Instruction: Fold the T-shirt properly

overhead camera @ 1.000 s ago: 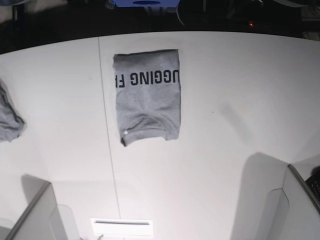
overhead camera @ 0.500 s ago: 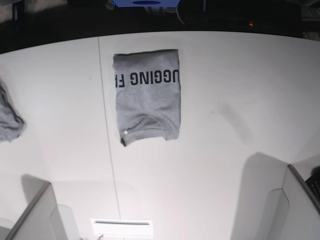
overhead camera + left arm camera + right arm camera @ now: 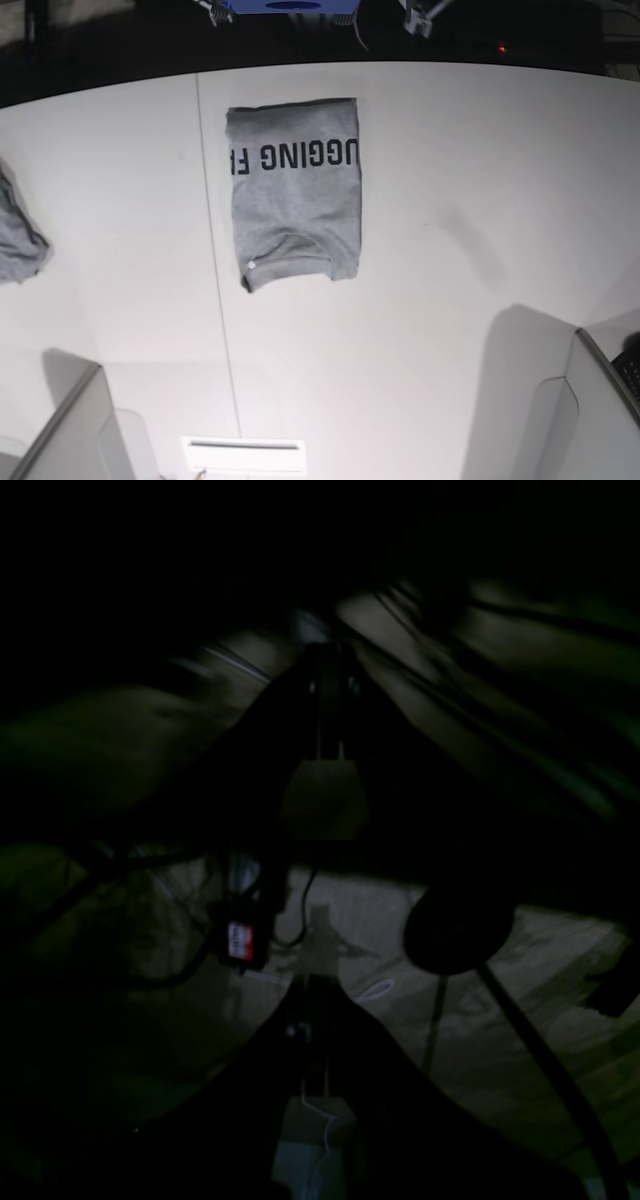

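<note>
The T-shirt (image 3: 295, 200) lies folded into a tall heather-grey rectangle on the white table (image 3: 480, 150), with black block lettering across its far end and the collar at its near end. Both arms are drawn back past the table's far edge. My left gripper (image 3: 420, 18) shows only as a tip at the top edge. In the dark, blurred left wrist view it (image 3: 328, 647) looks shut and empty. My right gripper (image 3: 215, 10) is also just a tip at the top. In the right wrist view it (image 3: 311, 982) looks shut and empty over a dark floor.
A smaller piece of grey cloth (image 3: 18, 240) lies at the table's left edge. Grey panels stand at the near left (image 3: 70, 430) and near right (image 3: 600, 410) corners. A white strip (image 3: 243, 455) sits at the near edge. Cables and a black round object (image 3: 457, 930) hang below.
The left gripper's tip has come into the base view at the top edge. The T-shirt and the grey cloth have not moved.
</note>
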You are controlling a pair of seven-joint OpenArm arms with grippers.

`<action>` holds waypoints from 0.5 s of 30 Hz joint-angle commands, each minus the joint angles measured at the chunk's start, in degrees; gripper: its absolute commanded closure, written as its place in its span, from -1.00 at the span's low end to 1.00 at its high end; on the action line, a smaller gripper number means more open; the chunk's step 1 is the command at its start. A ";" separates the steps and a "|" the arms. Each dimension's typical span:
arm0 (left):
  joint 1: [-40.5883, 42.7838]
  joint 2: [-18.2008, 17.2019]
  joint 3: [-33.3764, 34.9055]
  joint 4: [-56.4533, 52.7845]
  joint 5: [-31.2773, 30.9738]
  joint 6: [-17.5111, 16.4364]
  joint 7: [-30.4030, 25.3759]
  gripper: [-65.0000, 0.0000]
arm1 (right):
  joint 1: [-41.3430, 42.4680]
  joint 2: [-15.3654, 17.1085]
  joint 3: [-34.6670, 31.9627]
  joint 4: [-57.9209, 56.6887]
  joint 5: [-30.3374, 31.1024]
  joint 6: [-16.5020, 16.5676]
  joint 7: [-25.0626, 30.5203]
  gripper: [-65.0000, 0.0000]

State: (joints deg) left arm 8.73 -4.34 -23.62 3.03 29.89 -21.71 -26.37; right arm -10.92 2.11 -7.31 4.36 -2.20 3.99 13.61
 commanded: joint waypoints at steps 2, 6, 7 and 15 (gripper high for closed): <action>1.51 -0.10 0.01 -0.35 0.92 0.66 0.66 1.00 | 0.41 0.57 -0.03 0.52 0.04 0.01 0.77 1.00; 0.98 0.07 0.01 2.20 0.92 1.28 0.66 1.00 | 0.68 0.48 0.41 0.52 0.13 0.01 0.77 1.00; 0.89 0.07 0.01 2.47 0.92 1.28 0.66 1.00 | 0.85 0.48 0.41 0.52 0.13 -0.08 0.77 1.00; 0.45 0.25 0.01 2.73 0.92 1.28 0.66 1.00 | 1.73 0.48 0.50 0.52 0.22 -0.08 0.68 1.00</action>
State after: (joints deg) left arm 8.47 -4.27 -23.59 5.89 30.57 -19.73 -25.50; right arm -8.78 2.48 -6.98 4.89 -1.96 3.95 14.06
